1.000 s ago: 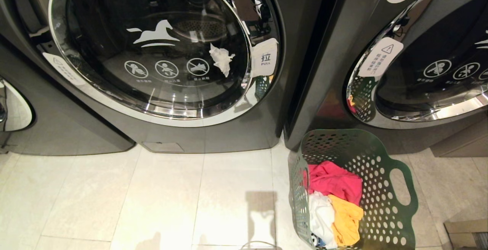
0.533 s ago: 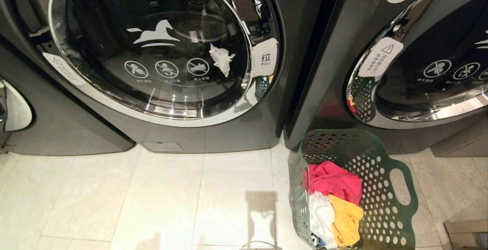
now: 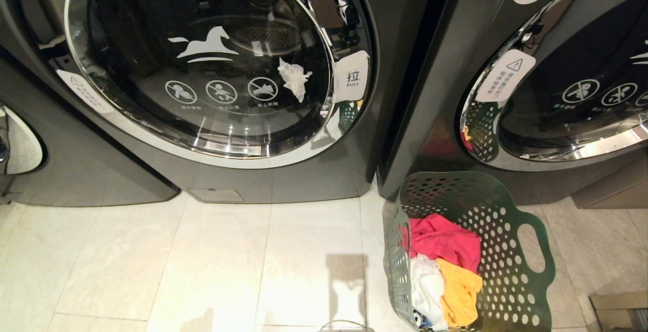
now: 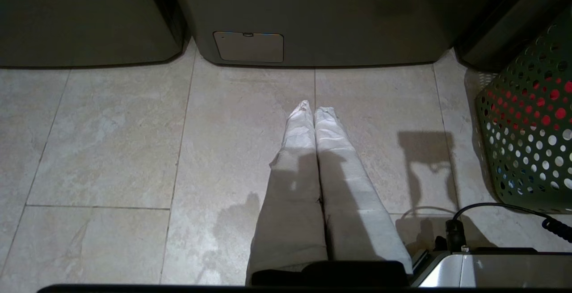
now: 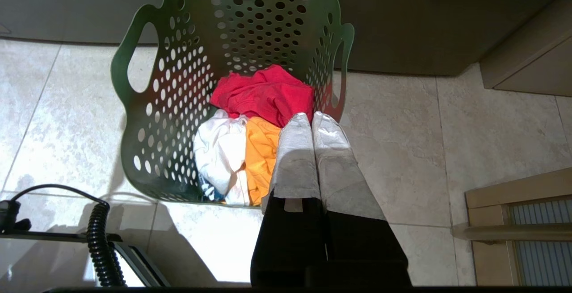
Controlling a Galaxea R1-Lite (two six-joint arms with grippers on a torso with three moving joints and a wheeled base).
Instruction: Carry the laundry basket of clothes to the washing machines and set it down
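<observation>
— Where did we find the laundry basket (image 3: 511, 251)?

— It stood on the pale tiled floor (image 3: 202, 261), right at the foot of the washing machines (image 3: 217, 170), in front of the seam between the two dark grey fronts and more before the right-hand one. The clothes (image 3: 445, 271) lay inside it: a pink-red piece toward the machines, a white one and a yellow-orange one nearer to us.

— And our arms?

— Neither showed in the head view. Through the left wrist view we saw the left gripper (image 4: 313, 108) above bare tile, its white-wrapped fingers (image 4: 295, 141) pressed together on nothing, the basket off to its side. Through the right wrist view the right gripper (image 5: 311, 116) hung above the basket's near edge, its fingers (image 5: 333, 150) likewise pressed together and empty, apart from the clothes.

— Anything else we noticed?

— A small white scrap (image 3: 294, 79) clung to the left machine's round glass door (image 3: 202, 64), beside a PULL label (image 3: 353, 77).
</observation>
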